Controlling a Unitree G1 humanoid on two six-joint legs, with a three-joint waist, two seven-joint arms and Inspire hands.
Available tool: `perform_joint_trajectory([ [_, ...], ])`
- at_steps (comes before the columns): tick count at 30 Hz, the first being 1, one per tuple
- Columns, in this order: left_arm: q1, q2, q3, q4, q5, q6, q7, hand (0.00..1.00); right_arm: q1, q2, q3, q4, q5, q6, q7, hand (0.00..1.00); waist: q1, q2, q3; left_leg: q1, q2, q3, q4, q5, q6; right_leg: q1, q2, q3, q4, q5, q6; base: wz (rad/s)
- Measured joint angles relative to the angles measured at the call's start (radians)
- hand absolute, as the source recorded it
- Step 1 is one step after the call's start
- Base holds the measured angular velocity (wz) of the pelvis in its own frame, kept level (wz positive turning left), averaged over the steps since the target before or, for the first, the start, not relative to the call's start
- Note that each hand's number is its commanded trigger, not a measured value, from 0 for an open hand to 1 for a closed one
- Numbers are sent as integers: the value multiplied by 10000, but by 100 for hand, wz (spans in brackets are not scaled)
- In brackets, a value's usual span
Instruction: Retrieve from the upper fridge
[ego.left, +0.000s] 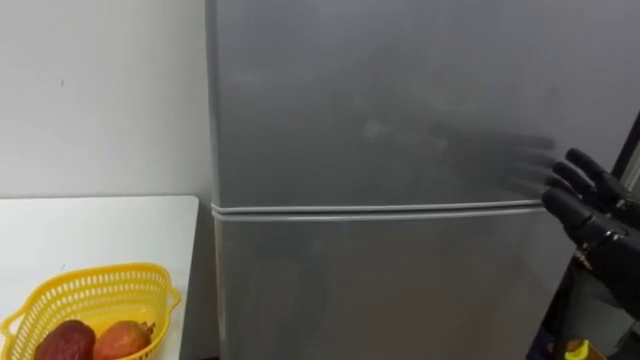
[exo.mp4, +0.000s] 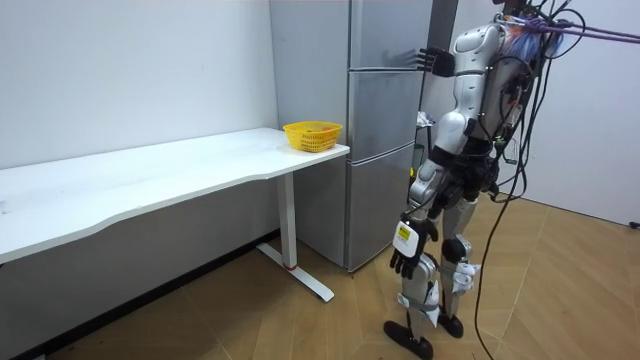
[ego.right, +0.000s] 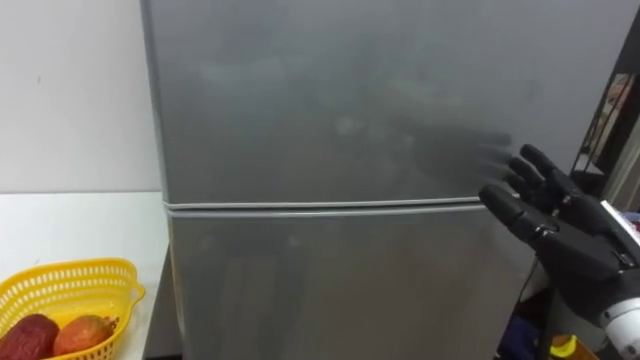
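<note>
I'm barely started: the fridge (ego.left: 400, 290) upper door (ego.left: 380, 100) is shut, the item presumably hidden behind it, my right hand (ego.right: 570, 235) is spread and empty by the door's right edge, left hand (exo.mp4: 410, 255) hangs relaxed, so opening and grabbing remain.

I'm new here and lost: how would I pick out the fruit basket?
Start at the tall silver fridge. A white table stands beside it, and the basket sits at the table's end nearest the fridge. It is bright yellow slotted plastic holding two reddish fruits.
</note>
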Motion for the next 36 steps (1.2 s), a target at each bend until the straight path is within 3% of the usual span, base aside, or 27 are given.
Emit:
perform_joint_trajectory([
  [5, 105, -132, 345, -11, 16, -258, 364, 0, 262, 72, -474, -683, -467, 207, -701, 0, -313, 98, 50, -201, -36, 10, 153, -34, 62, 38, -103, -349, -28, -18, 2, 22],
  [9, 293, -377, 558, -54, -5, -436, 659, 0, 352, 263, -1087, -1363, -1520, 183, -2450, 0, -316, 361, 128, -210, -56, 101, 163, -102, 163, 49, -180, -324, -36, -22, 87, 1],
  [12, 416, -518, 712, -90, -3, -434, 1021, 0, 635, 572, -1511, -1564, -2368, 109, -3709, 0, -394, 459, 64, -219, -187, 90, 136, -129, 211, 93, -284, -439, -36, -85, 189, 15],
  [17, 552, -669, 743, -305, -13, -407, 1655, 0, 1515, 1232, -1690, -1507, -3704, 88, -6242, 0, -521, 625, 93, -213, -251, 234, 58, -164, 276, 160, -417, -531, -92, -171, 322, 10],
  [22, 541, -796, 743, -583, -15, -197, 1898, 0, 2361, 2035, -1727, -697, -4552, 148, -7674, 0, -519, 671, 58, -160, -382, 206, -161, -161, 283, 193, -443, -556, -198, -185, 353, 1],
  [24, 513, -853, 729, -636, -7, -196, 1932, 0, 2743, 2381, -1535, -110, -5335, 146, -7893, 0, -500, 696, 50, -97, -386, 227, -210, -161, 283, 230, -434, -531, -201, -185, 353, -3],
  [25, 510, -895, 688, -607, -14, -194, 1931, 0, 2889, 2579, -1314, 525, -5727, 192, -7925, 0, -473, 663, 97, 15, -396, 245, -250, -162, 282, 318, -433, -496, -214, -192, 363, -6],
  [28, 392, -998, 421, -618, -13, -148, 1898, 0, 3189, 3019, -722, 1991, -6304, 366, -7920, 0, -456, 743, 107, 23, -392, 307, -254, -165, 283, 310, -447, -453, -303, -235, 390, -5],
  [36, 266, -1008, 427, -603, 20, -142, 1609, 0, 3400, 3192, 913, 6232, -7338, 449, -6521, 0, -125, 942, 74, 130, -396, 447, -375, -166, 283, 383, -450, -412, -347, -240, 400, -3],
])
